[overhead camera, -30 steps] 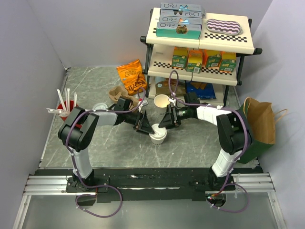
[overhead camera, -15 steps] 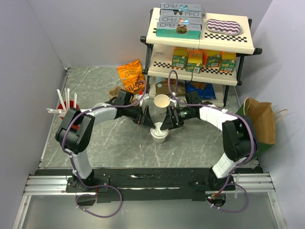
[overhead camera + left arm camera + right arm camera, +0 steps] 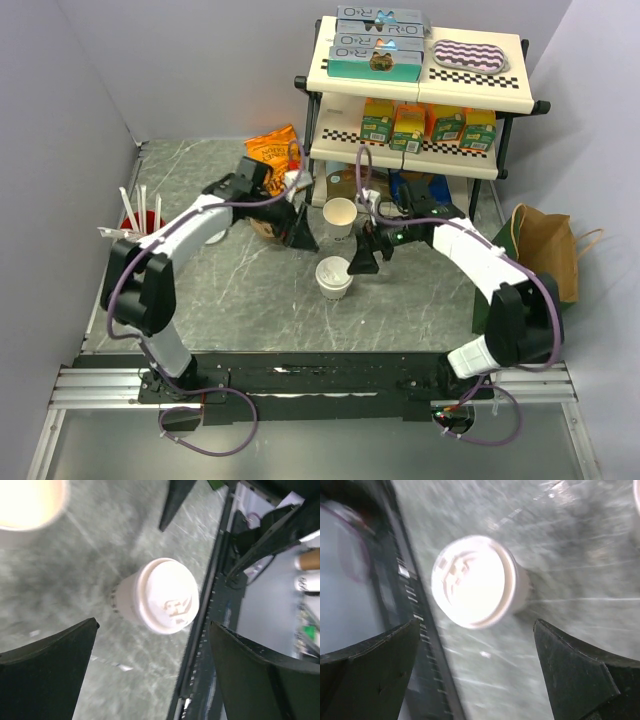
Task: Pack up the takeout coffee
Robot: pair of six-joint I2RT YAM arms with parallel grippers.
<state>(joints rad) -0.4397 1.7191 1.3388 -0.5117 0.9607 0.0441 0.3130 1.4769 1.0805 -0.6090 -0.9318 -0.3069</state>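
We log left gripper and right gripper spread, empty. The takeout coffee stands below, between them — an off-centre pinch could tip it or pop its lid.

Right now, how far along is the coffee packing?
Done: the white lid sits on the takeout coffee, standing upright on the table. In hand: nothing; left gripper and right gripper are both open, clear of the cup. Left: picking it up and packing it, probably into the brown paper bag.
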